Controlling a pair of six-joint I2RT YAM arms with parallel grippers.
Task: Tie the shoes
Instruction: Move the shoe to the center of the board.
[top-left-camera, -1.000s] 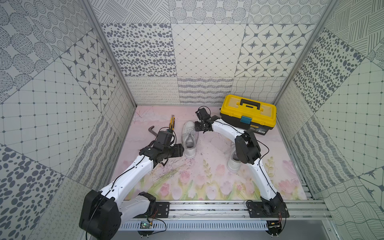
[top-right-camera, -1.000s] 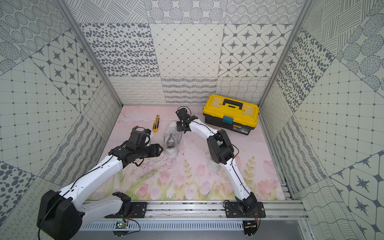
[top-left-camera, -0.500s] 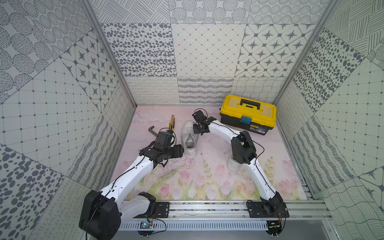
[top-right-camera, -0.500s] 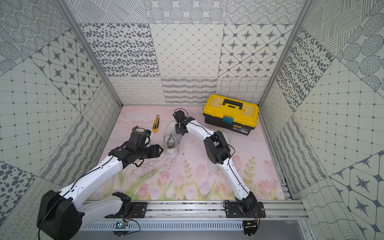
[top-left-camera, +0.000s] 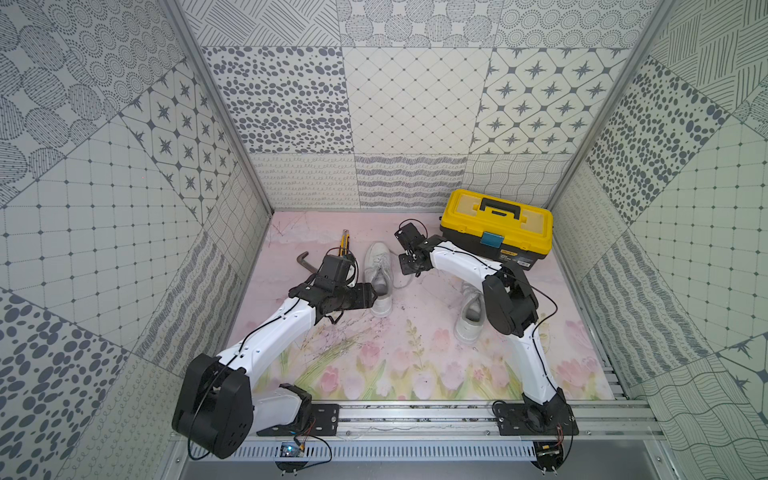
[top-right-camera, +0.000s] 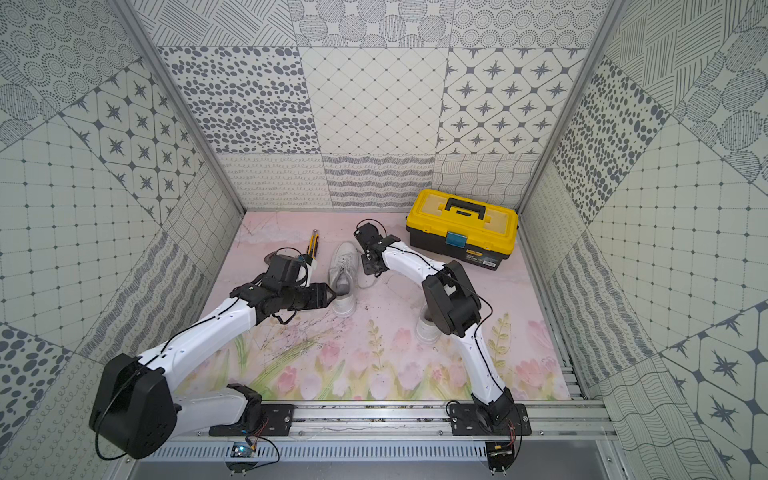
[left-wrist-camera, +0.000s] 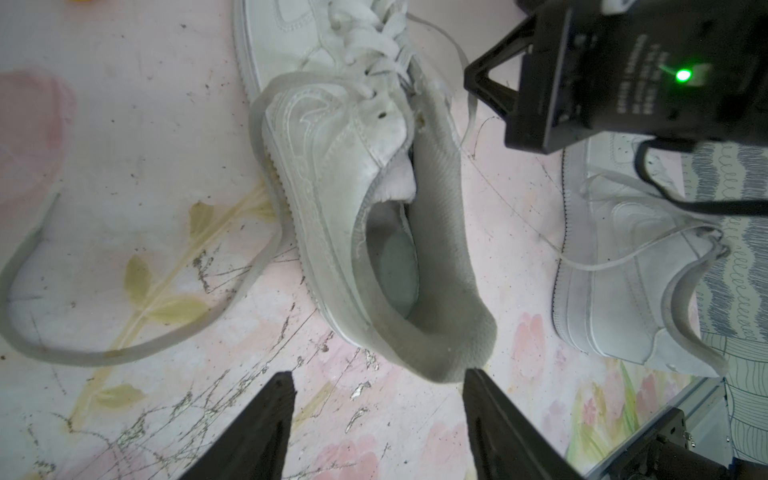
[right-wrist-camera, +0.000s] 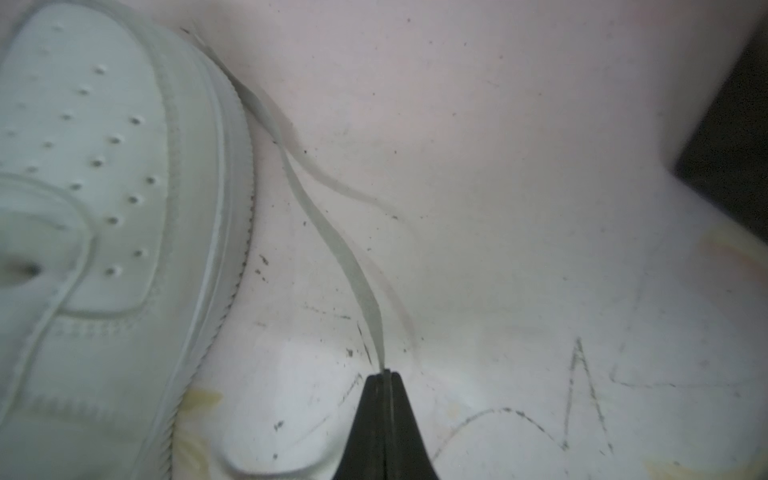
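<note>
I see right gripper (right-wrist-camera: 384, 374) clamped on lace (right-wrist-camera: 332, 237), just right of shoe (top-left-camera: 379, 270) mid-frame in both top views | left gripper (left-wrist-camera: 377, 376) wide, tips at its heel

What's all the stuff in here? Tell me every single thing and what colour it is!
shoes: 2, white; one mid-mat, the other shoe to its right
laces: more than one loose end, pale grey-white, one running from beside the mid-mat shoe to the right gripper
toolbox: 1, yellow lid on black base, far right corner
utility knife: 1, yellow and black, far side, left of the mid-mat shoe's toe
bent tool: 1, dark, near the left wall
mat: 1, pink with flowers, covering the floor
left gripper: 1, black, open, at the mid-mat shoe's heel
right gripper: 1, black, shut on the lace
</note>
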